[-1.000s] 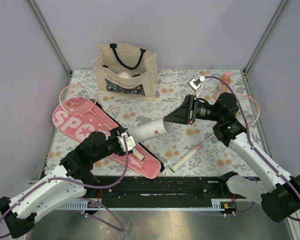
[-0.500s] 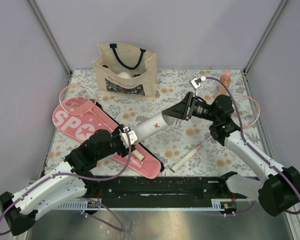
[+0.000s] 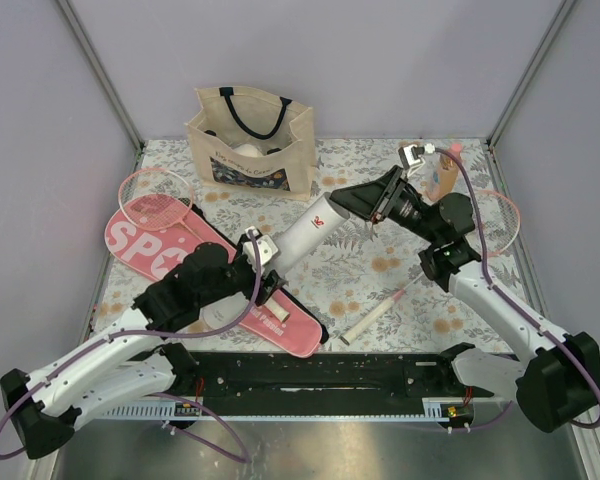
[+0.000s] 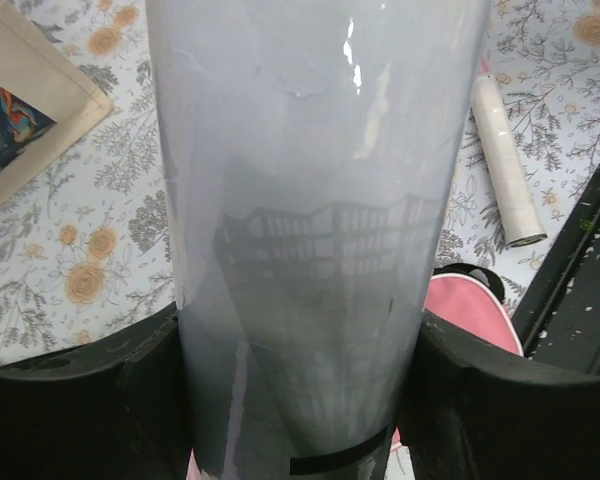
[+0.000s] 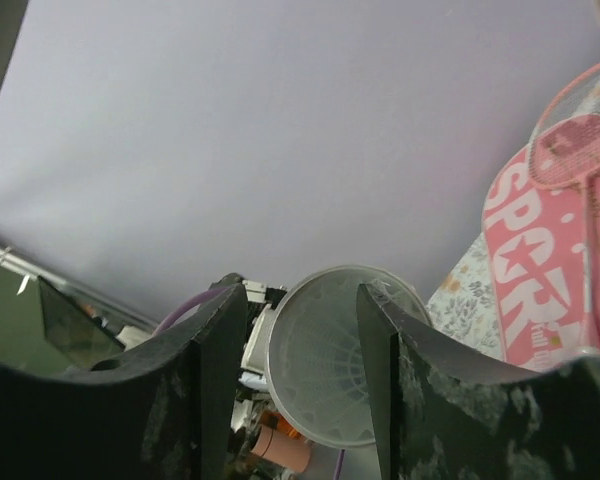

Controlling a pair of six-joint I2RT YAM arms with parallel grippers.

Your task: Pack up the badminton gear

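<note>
Clamping tube [image 3: 305,228] with left gripper [image 3: 262,253], angled toward far-right corner; straddling tube mouth [image 5: 345,370] with right gripper [image 3: 348,203] spread; mouth visible from right wrist and, partly, from top external.

2 rackets [image 3: 156,198] [image 3: 500,222]; tube [image 3: 305,232], case [image 3: 140,240], tote [image 3: 250,150] x1 ea.

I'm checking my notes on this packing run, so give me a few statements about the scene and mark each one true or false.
The left gripper holds the white tube: true.
The beige tote lies flat on its side: false, it stands upright.
A racket lies partly on the pink case: true.
The orange bottle sits inside the tote: false, it stands on the table near the far right corner.
</note>
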